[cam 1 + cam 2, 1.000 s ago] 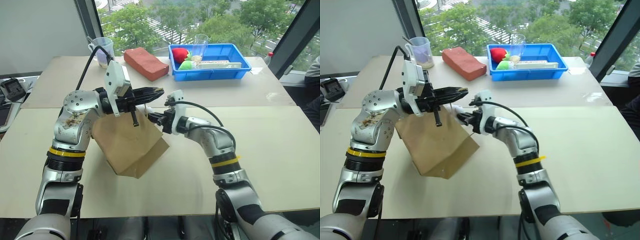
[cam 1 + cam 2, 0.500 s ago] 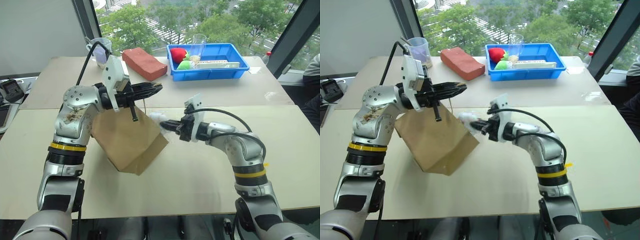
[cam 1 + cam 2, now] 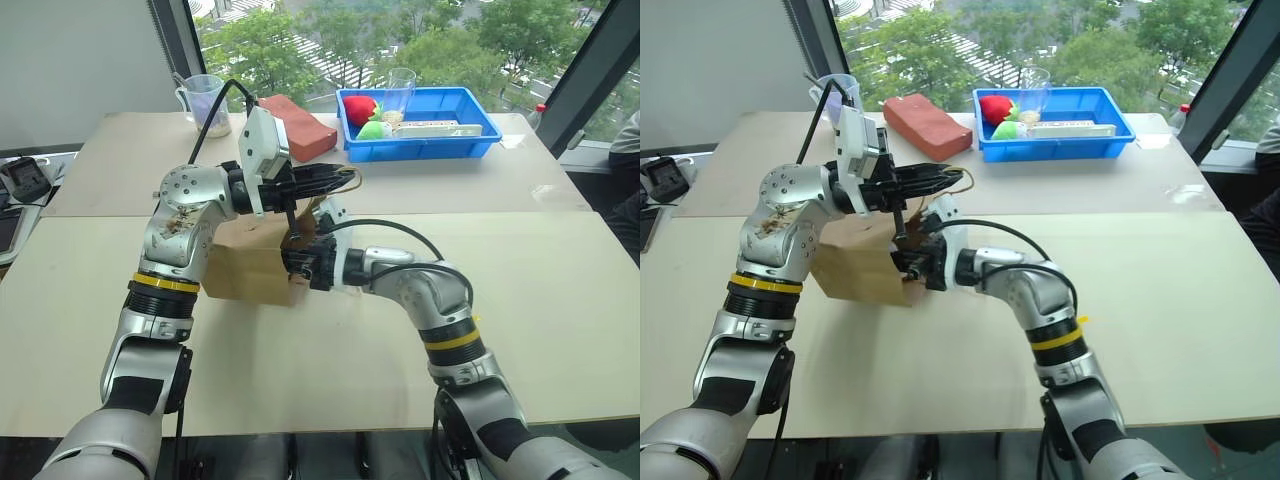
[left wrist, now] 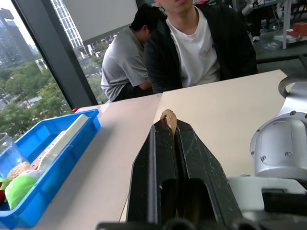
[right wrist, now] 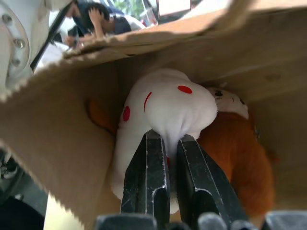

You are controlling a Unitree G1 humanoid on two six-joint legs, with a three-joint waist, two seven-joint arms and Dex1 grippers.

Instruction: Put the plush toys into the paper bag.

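The paper bag (image 3: 243,270) stands tilted on the near table, its mouth facing right. My left gripper (image 3: 345,180) is shut on the bag's tan cord handle (image 4: 168,118) and holds it up above the mouth. My right gripper (image 5: 170,140) reaches level into the bag's mouth and is shut on the white plush toy (image 5: 168,103), which has red spots. The brown monkey-like plush toy (image 5: 235,153) lies inside the bag right beside the white one, its pale face (image 5: 230,101) showing. The bag's walls (image 5: 62,129) surround both toys.
On the far table lie a reddish brick-shaped block (image 3: 298,124) and a blue tray (image 3: 470,142) holding a red strawberry-like item (image 3: 358,107), a green soft item (image 3: 372,130) and a clear glass (image 3: 400,88). A measuring cup (image 3: 204,100) stands far left. Two people (image 4: 192,48) sit beyond the table.
My right gripper has carried the white toy leftward from outside the bag into its mouth. The left gripper has shifted slightly right with the handle, and the bag now lies more on its side.
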